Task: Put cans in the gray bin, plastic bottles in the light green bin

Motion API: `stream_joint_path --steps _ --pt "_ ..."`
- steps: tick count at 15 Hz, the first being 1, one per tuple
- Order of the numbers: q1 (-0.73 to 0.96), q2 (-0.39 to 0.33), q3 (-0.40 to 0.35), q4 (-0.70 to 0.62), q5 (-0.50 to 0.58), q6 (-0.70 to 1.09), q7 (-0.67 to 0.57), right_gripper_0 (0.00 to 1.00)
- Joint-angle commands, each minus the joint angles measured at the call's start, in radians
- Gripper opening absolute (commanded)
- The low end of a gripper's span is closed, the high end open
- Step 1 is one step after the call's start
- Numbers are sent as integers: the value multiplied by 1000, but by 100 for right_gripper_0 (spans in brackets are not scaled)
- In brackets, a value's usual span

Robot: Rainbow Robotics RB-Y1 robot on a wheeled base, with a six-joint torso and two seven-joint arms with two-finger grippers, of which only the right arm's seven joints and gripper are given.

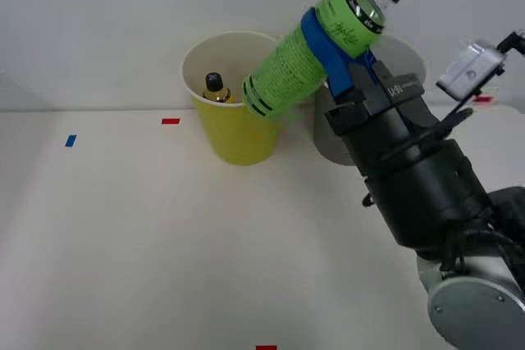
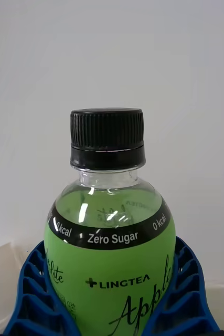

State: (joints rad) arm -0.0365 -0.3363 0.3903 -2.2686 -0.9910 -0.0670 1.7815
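My right gripper [image 1: 332,43] is shut on a bright green plastic bottle [image 1: 316,48] with a black cap. The bottle is held in the air, tilted, its base toward the light green bin [image 1: 234,141] and its cap pointing up and to the right. In the right wrist view the same bottle [image 2: 109,252] sits between my blue ribbed fingers [image 2: 30,294], cap upward. A small amber-yellow bottle [image 1: 215,89] with a black cap stands inside the light green bin. The gray bin [image 1: 406,55] stands just right of it, mostly hidden behind my arm.
Small tape marks lie on the white table: a blue mark [image 1: 71,141] at the left, a red mark [image 1: 171,121] near the light green bin and another red mark [image 1: 266,347] at the front edge. A white wall rises behind the bins.
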Motion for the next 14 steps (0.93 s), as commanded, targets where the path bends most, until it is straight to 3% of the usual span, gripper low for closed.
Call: stream_joint_path --steps 1,5,8,14 --pt "-194 134 -39 245 31 18 29 0" --pt "-372 180 -71 482 55 30 131 0" --pt "-439 186 -126 523 57 191 130 0" --pt "-536 198 -136 650 55 197 124 0"
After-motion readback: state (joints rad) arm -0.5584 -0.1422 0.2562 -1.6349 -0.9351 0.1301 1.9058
